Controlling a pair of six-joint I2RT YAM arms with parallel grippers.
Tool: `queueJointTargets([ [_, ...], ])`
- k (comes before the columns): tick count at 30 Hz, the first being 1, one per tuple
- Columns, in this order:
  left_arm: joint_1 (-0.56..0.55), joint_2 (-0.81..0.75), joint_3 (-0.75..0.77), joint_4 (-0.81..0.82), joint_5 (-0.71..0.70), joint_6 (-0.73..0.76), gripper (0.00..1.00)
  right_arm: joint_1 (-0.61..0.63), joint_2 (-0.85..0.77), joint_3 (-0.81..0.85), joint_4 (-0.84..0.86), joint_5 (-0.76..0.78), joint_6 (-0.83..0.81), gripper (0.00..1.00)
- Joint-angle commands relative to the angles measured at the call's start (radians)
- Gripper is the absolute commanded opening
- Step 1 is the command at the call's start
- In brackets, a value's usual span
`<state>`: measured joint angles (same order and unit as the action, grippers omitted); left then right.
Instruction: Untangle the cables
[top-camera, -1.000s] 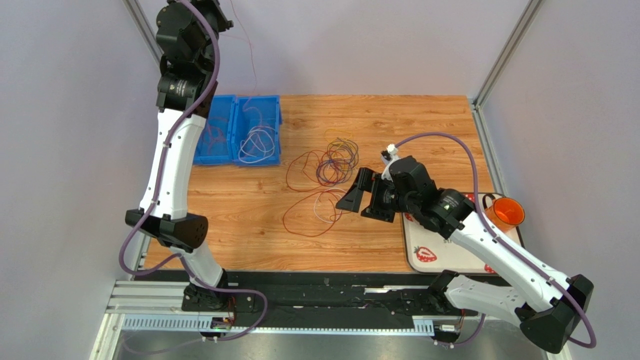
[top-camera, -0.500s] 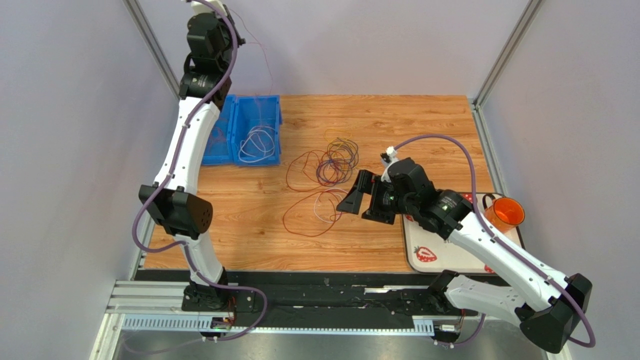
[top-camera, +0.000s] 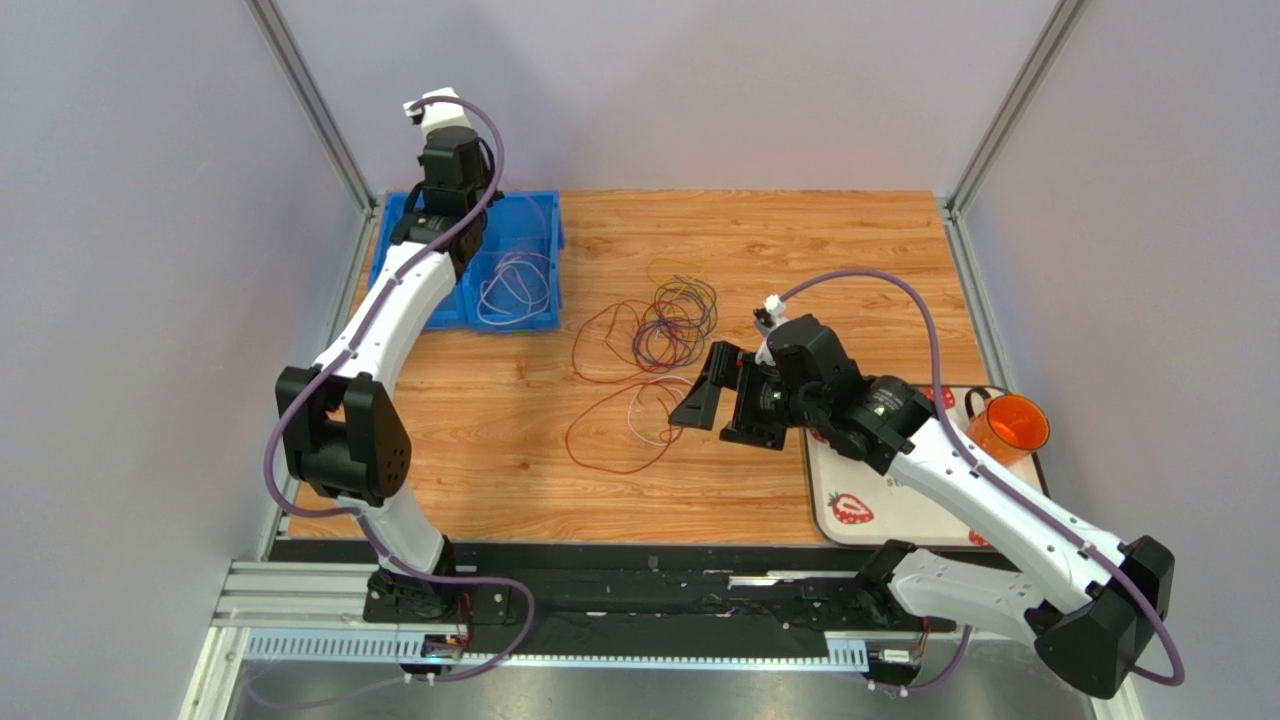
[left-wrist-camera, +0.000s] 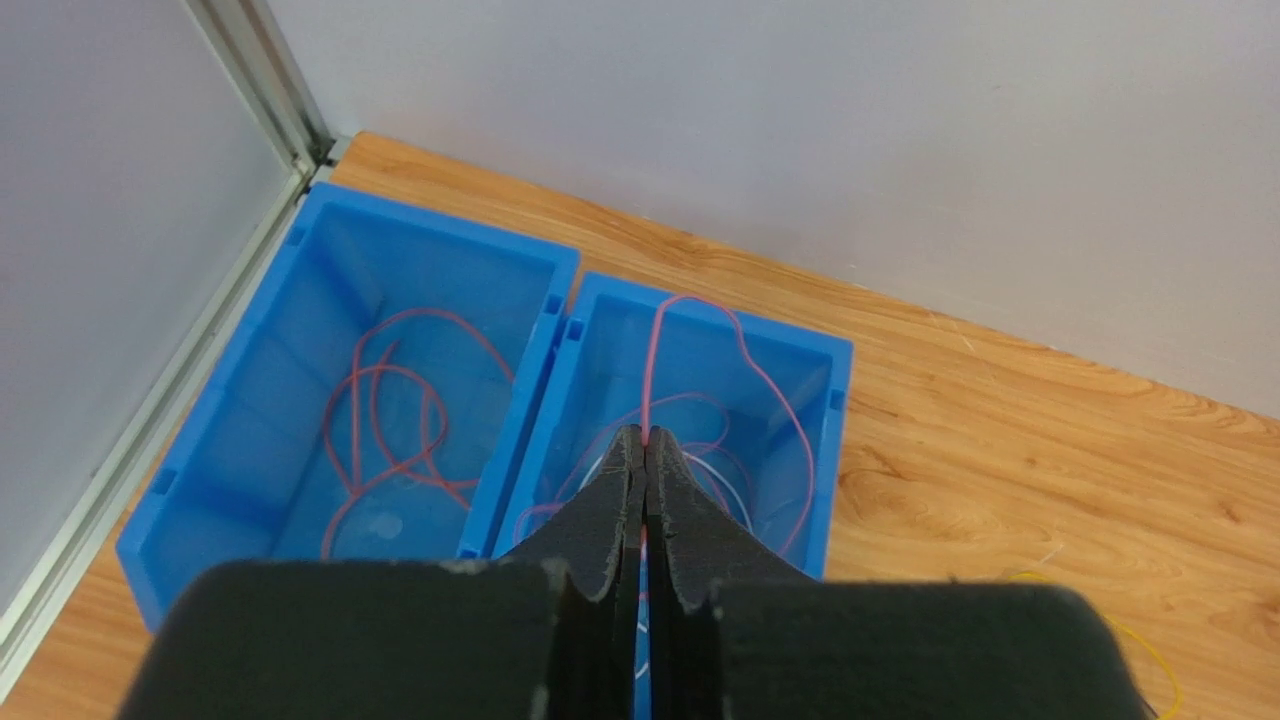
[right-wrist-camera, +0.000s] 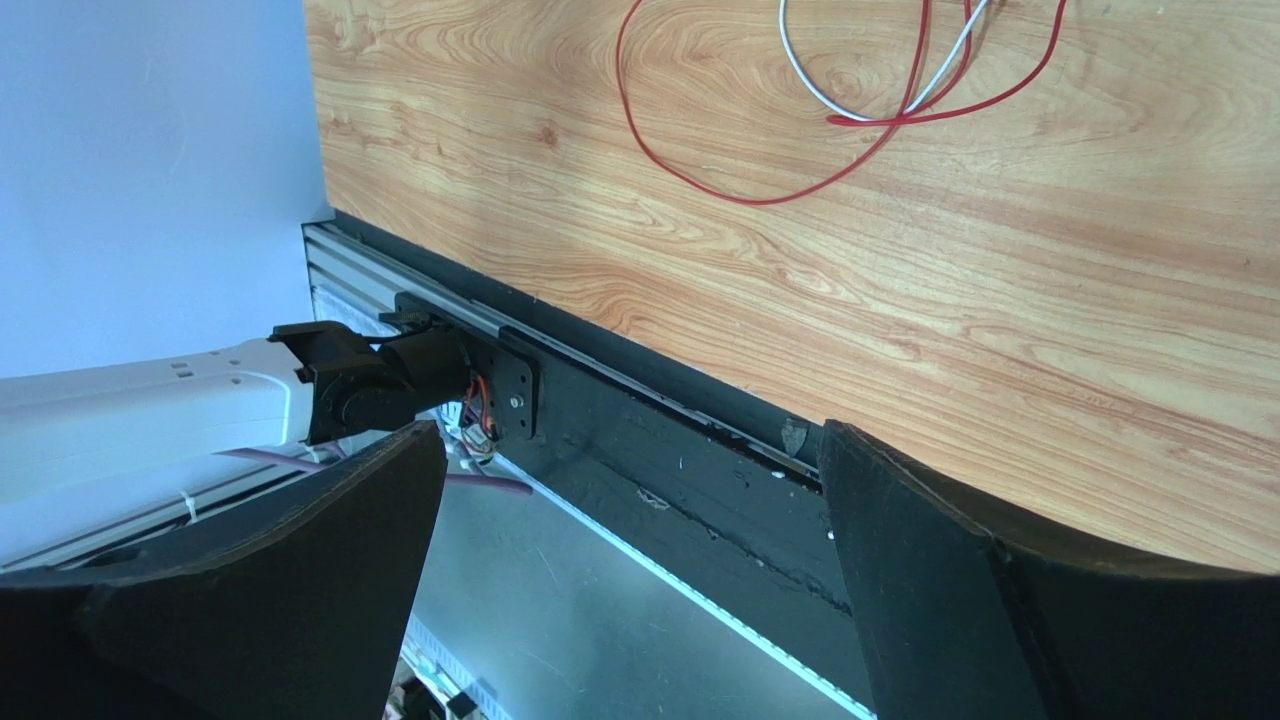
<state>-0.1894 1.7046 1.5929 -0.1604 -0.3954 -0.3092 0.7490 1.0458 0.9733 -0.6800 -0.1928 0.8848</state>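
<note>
Wood-grain counter carries everything. The 2 blue bins sit at its 10 o'clock corner, and a white mat with an orange cup lies at 4 o'clock. The main knot of cables rests near the centre, with loose red and white loops trailing toward 7 o'clock of it.

The right end effector hangs at 4 o'clock of the knot, its fingers wide apart and holding nothing. The left end effector is over the bins, its tips pressed together on 1 pink cable. From the tips this cable rises toward 12 o'clock in the wrist view, arches over and drops into the bin below. That bin already holds pale and purple loops, while its neighbour at 9 o'clock holds a red cable.

The step in hand looks like dropping off the freed pink cable. To do it well, the left arm should lower until most of the loop lies on the bin floor before letting go. It should also keep its tips over the middle of that bin, away from the wall the 2 bins share, because wire this fine drapes over a rim easily. After opening fully it should lift straight up, since a thin strand may cling to a finger. The right arm is best kept off the knot meanwhile.
</note>
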Motion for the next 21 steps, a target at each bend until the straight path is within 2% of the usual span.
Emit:
queueJointTargets([
  [1,0.007,-0.019,0.009,-0.022,-0.048,-0.039,0.00,-0.004,-0.021,-0.010,0.039,-0.013,0.002,1.00],
  [9,0.007,0.062,0.038,-0.080,0.026,-0.097,0.00,-0.004,-0.041,-0.015,0.030,-0.010,0.006,0.99],
  [21,0.007,0.096,0.122,-0.125,0.102,-0.123,0.00,-0.005,-0.059,-0.019,0.017,-0.007,0.005,0.99],
])
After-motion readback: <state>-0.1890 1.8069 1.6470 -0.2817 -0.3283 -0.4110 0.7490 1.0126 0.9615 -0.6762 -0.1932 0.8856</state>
